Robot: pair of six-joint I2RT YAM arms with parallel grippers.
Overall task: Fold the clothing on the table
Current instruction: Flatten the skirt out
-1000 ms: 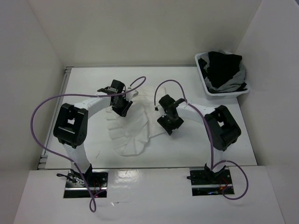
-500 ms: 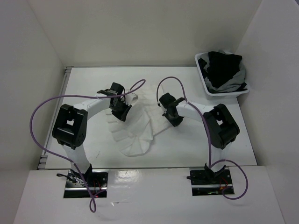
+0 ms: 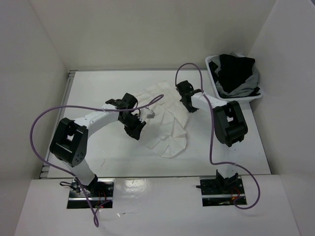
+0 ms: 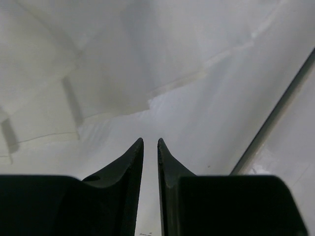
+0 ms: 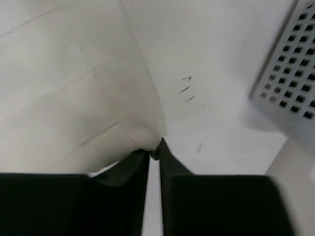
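Overhead view: your white pleated skirt point(image 3: 165, 118) lies fanned out flat near the middle of the counter point(image 3: 98, 88), between the two arms. Your left claw point(image 3: 134, 130) sits low at the skirt's left edge, on the near side. Your right claw point(image 3: 189, 106) is down at the skirt's right edge, further back. From this height you cannot judge how far either claw's jaws are apart. A white basket point(image 3: 236, 97) stands in the far right corner, well apart from the skirt, with dark garments point(image 3: 236, 71) heaped in it.

Left wrist view: your left claw point(image 4: 150, 142) has its jaws a slit apart with nothing between them. The tips are over bare counter point(image 4: 197, 128). The skirt point(image 4: 98, 64) fills the upper left, and its pale hemmed edge lies just ahead of the tips. You cannot tell whether the tips touch the surface.

Right wrist view: your right claw point(image 5: 155, 147) is closed, pinching a corner of the skirt point(image 5: 64, 88) between its tips. The cloth spreads up and left from that pinch. Bare counter point(image 5: 206, 73) with a few small dark scuffs lies to the right. The perforated wall of the basket point(image 5: 290, 73) shows at the upper right edge.
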